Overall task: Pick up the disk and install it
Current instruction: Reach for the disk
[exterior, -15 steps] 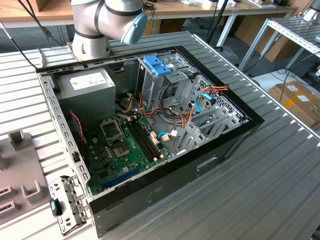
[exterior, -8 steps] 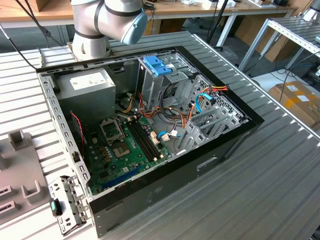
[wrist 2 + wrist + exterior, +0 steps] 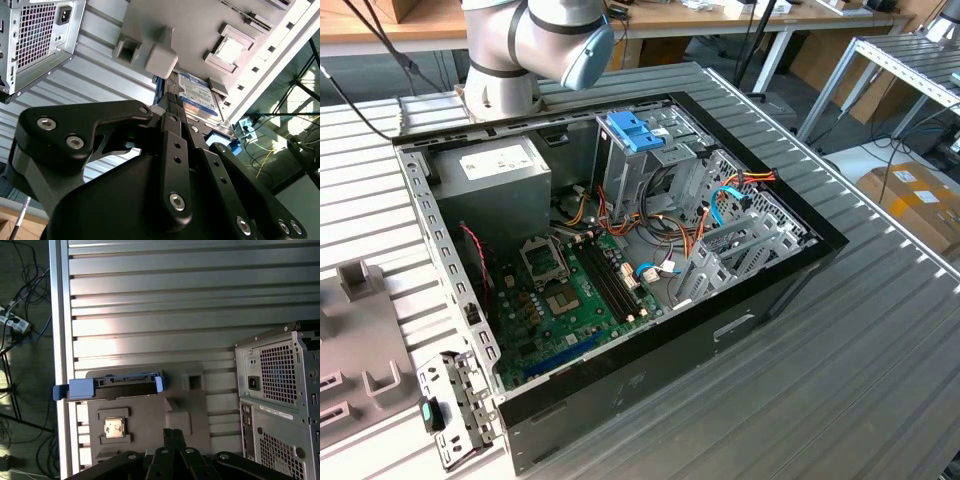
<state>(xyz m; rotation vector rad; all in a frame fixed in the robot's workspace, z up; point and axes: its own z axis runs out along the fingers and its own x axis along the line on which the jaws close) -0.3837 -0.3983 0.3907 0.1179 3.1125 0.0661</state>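
First wrist view: disk point(image 3: 127, 384) sits along one edge of grey fixture plate point(image 3: 150, 412), seen edge-on w/ its light-blue caddy rail showing. The rail's blue tab end reaches the table's edge rail point(image 3: 62, 315); floor w/ cables lies beyond that edge. Gripper point(image 3: 173, 431) hangs over the plate, jaws together, holding nothing, apart from the disk. A CPU chip point(image 3: 114, 427) sits in a plate pocket beside the disk. PC case point(image 3: 280, 390) shows its rear grille and stands well apart from the plate, w/ a strip of bare slatted table point(image 3: 175, 290) between them. Past the disk's long side there is wide open slat surface.

Second wrist view: the disk's blue-and-white label faces sideways and the gripper tips line up just beside the disk's near edge. They do not touch it.

Exterior view: robot arm point(image 3: 540, 40) is behind the case, which has its lid off. Drive cage w/ blue latch point(image 3: 635, 130) stands next to the PSU box point(image 3: 495, 170), and the motherboard point(image 3: 560, 300) is exposed. Bare slats run along the case on the exterior view's right.
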